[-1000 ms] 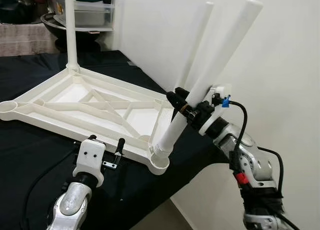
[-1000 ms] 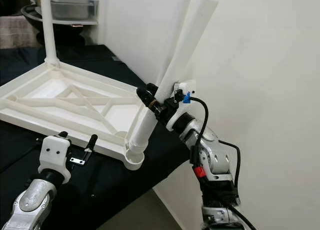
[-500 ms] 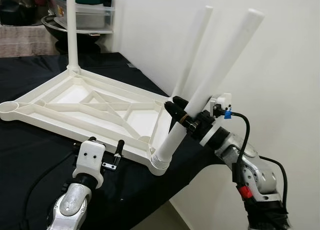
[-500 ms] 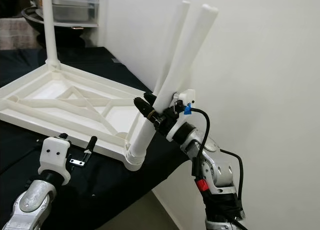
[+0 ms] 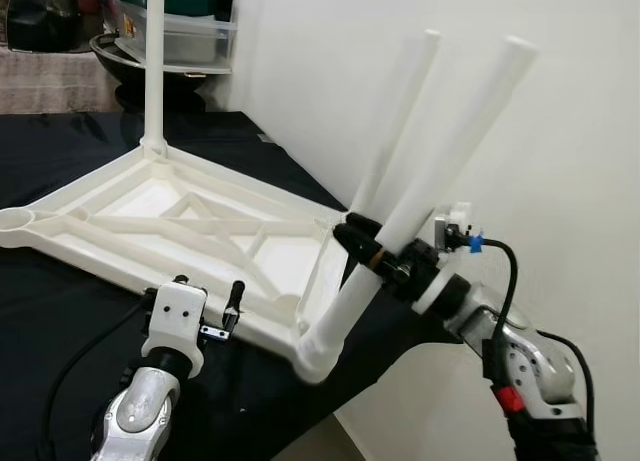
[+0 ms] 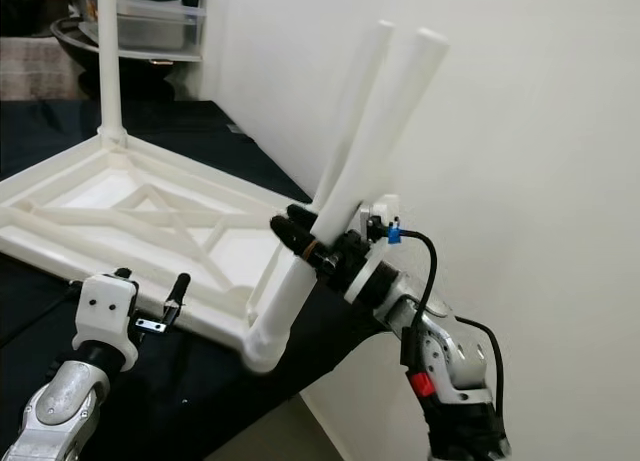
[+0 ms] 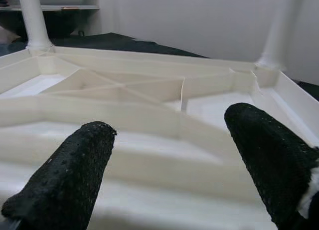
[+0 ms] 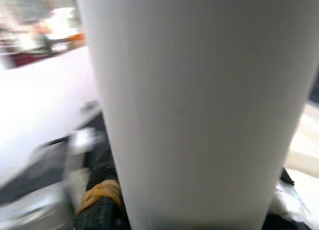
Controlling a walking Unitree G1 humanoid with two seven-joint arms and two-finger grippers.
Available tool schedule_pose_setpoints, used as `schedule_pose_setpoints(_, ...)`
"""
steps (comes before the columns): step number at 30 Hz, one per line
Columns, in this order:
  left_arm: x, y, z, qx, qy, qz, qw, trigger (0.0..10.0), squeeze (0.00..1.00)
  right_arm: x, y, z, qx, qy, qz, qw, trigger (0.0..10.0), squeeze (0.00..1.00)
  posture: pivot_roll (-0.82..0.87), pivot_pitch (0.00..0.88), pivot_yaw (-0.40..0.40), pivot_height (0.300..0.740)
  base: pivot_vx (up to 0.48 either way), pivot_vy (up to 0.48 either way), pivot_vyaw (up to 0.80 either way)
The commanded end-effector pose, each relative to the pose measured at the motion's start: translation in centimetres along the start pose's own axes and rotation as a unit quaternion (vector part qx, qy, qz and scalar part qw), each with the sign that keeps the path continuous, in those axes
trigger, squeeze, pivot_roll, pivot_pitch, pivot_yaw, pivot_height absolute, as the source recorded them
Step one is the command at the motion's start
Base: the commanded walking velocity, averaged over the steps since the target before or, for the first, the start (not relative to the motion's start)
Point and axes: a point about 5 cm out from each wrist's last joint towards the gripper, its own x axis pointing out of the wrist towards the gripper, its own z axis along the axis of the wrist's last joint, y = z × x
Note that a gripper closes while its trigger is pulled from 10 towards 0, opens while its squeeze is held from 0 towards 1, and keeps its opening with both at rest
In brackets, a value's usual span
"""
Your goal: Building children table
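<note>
Three legs stood on the upturned tabletop (image 5: 190,216), which lay on the black cloth (image 5: 60,151): one leg (image 5: 155,66) upright at its far corner, a second (image 5: 395,121) leaning at its wall-side corner, and a third (image 5: 430,176) tilted in its near corner socket. Our right gripper (image 5: 375,251) was clenched around that third leg. Our left gripper (image 7: 169,155) hung released beside the tabletop's near edge.
</note>
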Motion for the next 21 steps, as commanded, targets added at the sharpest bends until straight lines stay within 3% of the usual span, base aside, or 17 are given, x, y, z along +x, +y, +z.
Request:
schedule_pose_setpoints(1, 0.2, -0.6, -0.2, -0.011, 0.006, -0.012, 1.0, 10.0, 0.0, -0.2, 0.8, -4.5, 0.112, 0.088, 0.04, 0.989, 10.0, 0.0, 0.16, 0.0, -0.234, 0.74, 0.0, 0.0, 0.0)
schedule_pose_setpoints(5, 0.1, -0.6, -0.2, -0.011, 0.007, -0.01, 1.0, 10.0, 0.0, 0.7, 0.8, -4.3, 0.087, 0.095, 0.056, 0.99, 10.0, 0.0, 0.17, 0.0, -0.24, 0.74, 0.0, 0.0, 0.0)
schedule_pose_setpoints(10, 0.0, -0.7, -0.2, -0.011, 0.009, -0.01, 1.0, 10.0, 0.0, 1.1, -0.3, -4.1, 0.057, 0.097, 0.025, 0.993, 10.0, 0.0, 0.16, 0.0, -0.24, 0.74, 0.0, 0.0, 0.0)
schedule_pose_setpoints(16, -0.1, -0.8, -0.4, -0.013, 0.014, -0.012, 1.0, 10.0, 0.0, -0.5, -1.3, -5.0, 0.018, 0.148, -0.03, 0.988, 10.0, 0.0, 0.15, 0.0, -0.236, 0.74, 0.0, 0.0, 0.0)
schedule_pose_setpoints(21, -0.1, -0.8, -0.4, -0.014, 0.015, -0.013, 1.0, 10.0, 0.0, -0.8, -2.0, -5.2, 0.0, 0.169, -0.068, 0.983, 10.0, 0.0, 0.14, 0.0, -0.235, 0.74, 0.0, 0.0, 0.0)
